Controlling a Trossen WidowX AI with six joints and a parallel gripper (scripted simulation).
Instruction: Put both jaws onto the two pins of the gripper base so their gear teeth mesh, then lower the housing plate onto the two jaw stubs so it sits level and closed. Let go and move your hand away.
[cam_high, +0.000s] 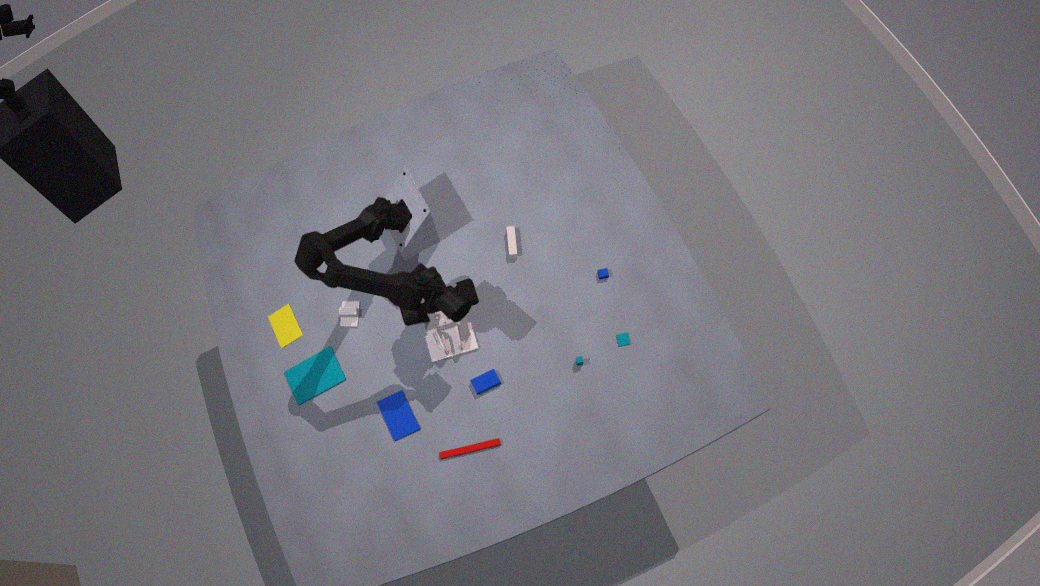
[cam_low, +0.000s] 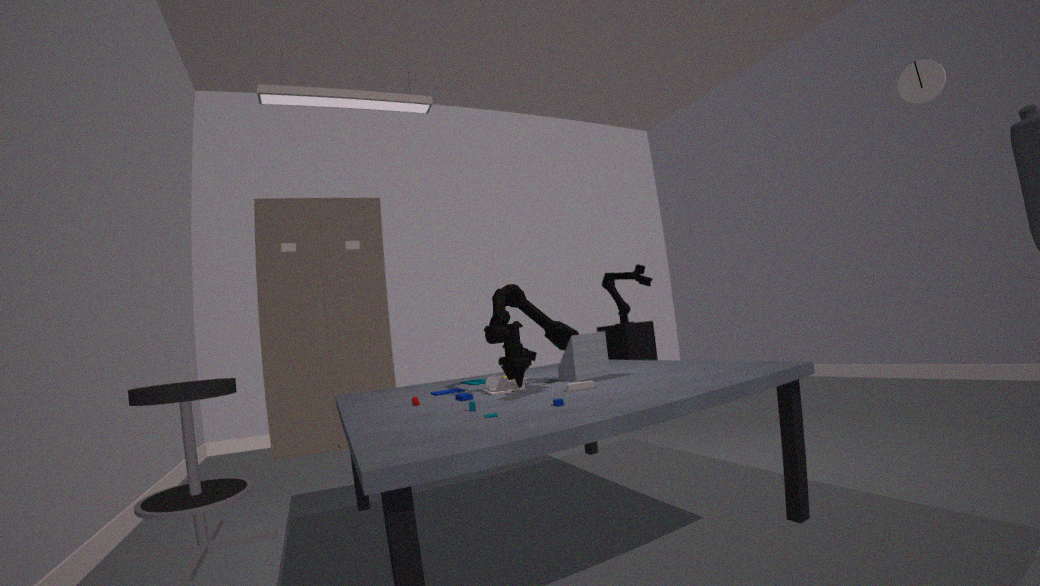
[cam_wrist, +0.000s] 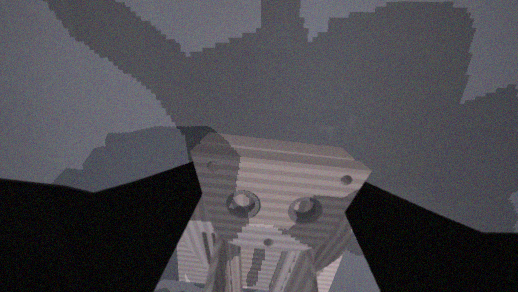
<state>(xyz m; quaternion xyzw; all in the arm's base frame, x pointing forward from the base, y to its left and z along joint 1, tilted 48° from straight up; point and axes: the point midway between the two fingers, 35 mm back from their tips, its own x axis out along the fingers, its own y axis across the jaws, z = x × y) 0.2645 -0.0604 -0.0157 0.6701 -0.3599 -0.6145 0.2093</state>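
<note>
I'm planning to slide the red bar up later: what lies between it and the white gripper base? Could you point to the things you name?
The thick blue block (cam_high: 485, 381), as the top view shows.

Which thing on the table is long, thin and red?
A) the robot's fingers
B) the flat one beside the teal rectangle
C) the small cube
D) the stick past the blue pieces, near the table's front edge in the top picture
D: the red stick lies there, beyond both bigger blue pieces.
</note>
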